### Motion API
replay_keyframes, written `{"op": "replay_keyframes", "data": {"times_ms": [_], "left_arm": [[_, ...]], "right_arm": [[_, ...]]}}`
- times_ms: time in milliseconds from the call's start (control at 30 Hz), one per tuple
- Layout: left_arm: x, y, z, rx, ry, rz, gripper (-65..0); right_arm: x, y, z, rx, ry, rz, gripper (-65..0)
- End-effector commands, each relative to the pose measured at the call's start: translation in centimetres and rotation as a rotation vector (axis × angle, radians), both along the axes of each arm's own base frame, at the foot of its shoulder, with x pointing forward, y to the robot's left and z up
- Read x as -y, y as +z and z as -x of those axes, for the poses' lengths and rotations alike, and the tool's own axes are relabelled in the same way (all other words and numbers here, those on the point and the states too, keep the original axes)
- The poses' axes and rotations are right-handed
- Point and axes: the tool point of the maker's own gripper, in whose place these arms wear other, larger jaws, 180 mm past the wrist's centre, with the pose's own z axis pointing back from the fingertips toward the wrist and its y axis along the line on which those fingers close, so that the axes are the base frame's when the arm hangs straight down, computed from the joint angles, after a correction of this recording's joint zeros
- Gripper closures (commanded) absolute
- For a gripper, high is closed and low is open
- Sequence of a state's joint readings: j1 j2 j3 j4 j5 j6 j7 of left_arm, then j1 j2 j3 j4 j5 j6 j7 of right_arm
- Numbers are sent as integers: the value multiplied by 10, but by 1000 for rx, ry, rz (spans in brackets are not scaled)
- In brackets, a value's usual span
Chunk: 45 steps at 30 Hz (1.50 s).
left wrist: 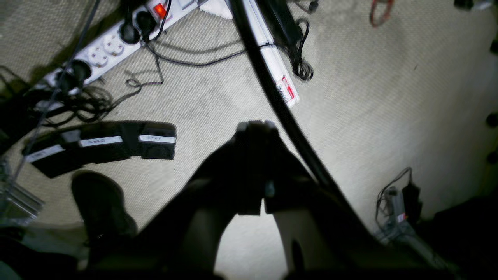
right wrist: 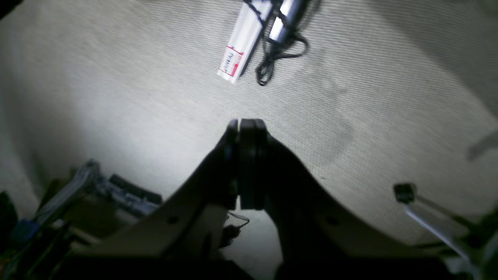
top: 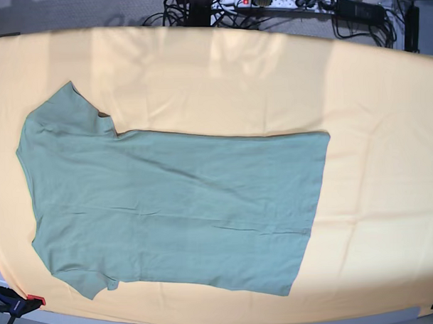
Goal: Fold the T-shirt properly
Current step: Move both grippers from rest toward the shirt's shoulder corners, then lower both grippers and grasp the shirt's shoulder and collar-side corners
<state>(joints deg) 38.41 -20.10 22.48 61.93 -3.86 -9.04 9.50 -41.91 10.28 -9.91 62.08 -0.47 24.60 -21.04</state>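
Sage-green knit, the T-shirt (top: 175, 209) lies flat on the pale yellow-orange cloth (top: 372, 128) covering the surface, sleeves toward the base view's left, bare cloth along every edge. Both wrist views show only carpet: I see a power strip (left wrist: 105, 52), cables and pedals (left wrist: 101, 146) under the left gripper (left wrist: 256, 126). Left and right gripper (right wrist: 247, 123) jaws are clenched on nothing.

yellow-orange cloth (top: 386, 127); power strip (left wrist: 109, 46), cables, perhaps pedals (left wrist: 101, 146) on carpet (left wrist: 389, 97).

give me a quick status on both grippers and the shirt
Left gripper shut, empty, over carpet. Right gripper shut, empty, over carpet. T-shirt flat, unfolded on yellow-orange cloth. Nothing on it.
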Motion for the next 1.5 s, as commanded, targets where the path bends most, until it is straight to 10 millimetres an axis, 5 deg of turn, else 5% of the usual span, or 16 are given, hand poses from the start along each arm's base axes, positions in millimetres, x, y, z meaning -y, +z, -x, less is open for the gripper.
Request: {"op": "replay_keyframes", "data": {"times_ms": [0,233,367,467,567,933,1200,1467], "left_arm": [[-2,11,13,-14,-24,10,0],[-13,69,9,42,-190,17,0],[-23,104,-15,129,-194,23,0],[-36,129,-44,208,-193,-9,0],[-45,156,-78,298,-191,-35,0],[-48,239,-184,637,-164,-18,0],[-55,259,-230,780,-257,-45,0],[-59,293,-298,999,-349,-80,0]], "right_arm": [[0,13,10,4,-3,-20,0],[25,95,16,92,49,60,0],[27,143,6,184,120,79,0],[34,164,-42,329,181,155,0],[42,179,-56,314,188,223,0],[61,233,-150,703,206,413,0],[135,269,-205,920,324,697,0],[132,282,-275,1070,330,552,0]]}}
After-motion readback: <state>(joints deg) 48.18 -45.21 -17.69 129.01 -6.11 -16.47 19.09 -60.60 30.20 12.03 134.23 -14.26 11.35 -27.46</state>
